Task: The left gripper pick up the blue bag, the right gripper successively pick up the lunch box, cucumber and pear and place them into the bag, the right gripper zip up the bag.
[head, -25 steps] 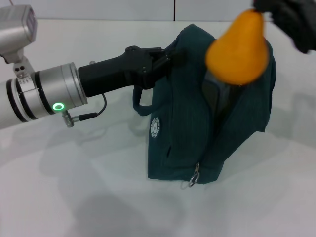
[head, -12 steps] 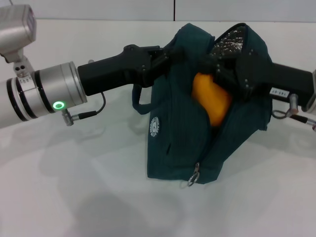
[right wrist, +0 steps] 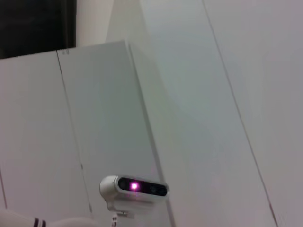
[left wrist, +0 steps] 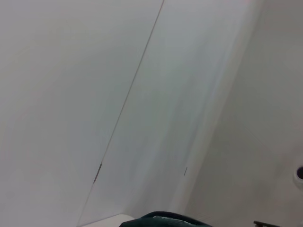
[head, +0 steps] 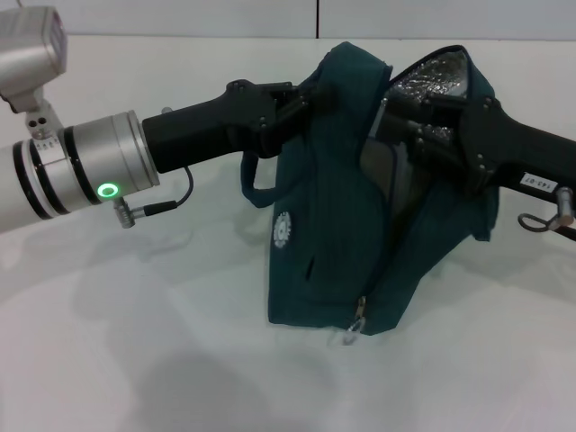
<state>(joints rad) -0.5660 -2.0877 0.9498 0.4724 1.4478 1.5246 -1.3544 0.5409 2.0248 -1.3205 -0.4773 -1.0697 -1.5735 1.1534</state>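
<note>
Right gripper [head: 396, 112] sits at the mouth of the blue bag [head: 333, 243], its fingertips pushed in between the bag's two walls just below the silver lining [head: 441, 72]; the tips are sunk in the opening, slightly apart and opening, so I cannot tell whether they hold anything. Change noted: a second ago the pear hung above the bag in this gripper; half a second ago its orange body showed in the bag's open slit; now no orange shows anywhere in the head view. Pear judged to be down inside the bag, out of sight, either released or nearly so. Lunch box and cucumber are not visible either; presumably inside the bag already, but that cannot be confirmed from here. Left gripper [head: 301, 103] reaches to the bag's upper edge on the side away from the right gripper and appears closed on the fabric there, holding the bag upright on the white table [head: 135, 342]; its pose is unchanged over the last second. One handle [head: 256, 189] hangs loose below it. Zipper pull [head: 355, 315] lies low on the bag's front, near the table, zip open above it. Judgement: loading is about finished; what remains is withdrawing the right gripper and running the zip shut.
</note>
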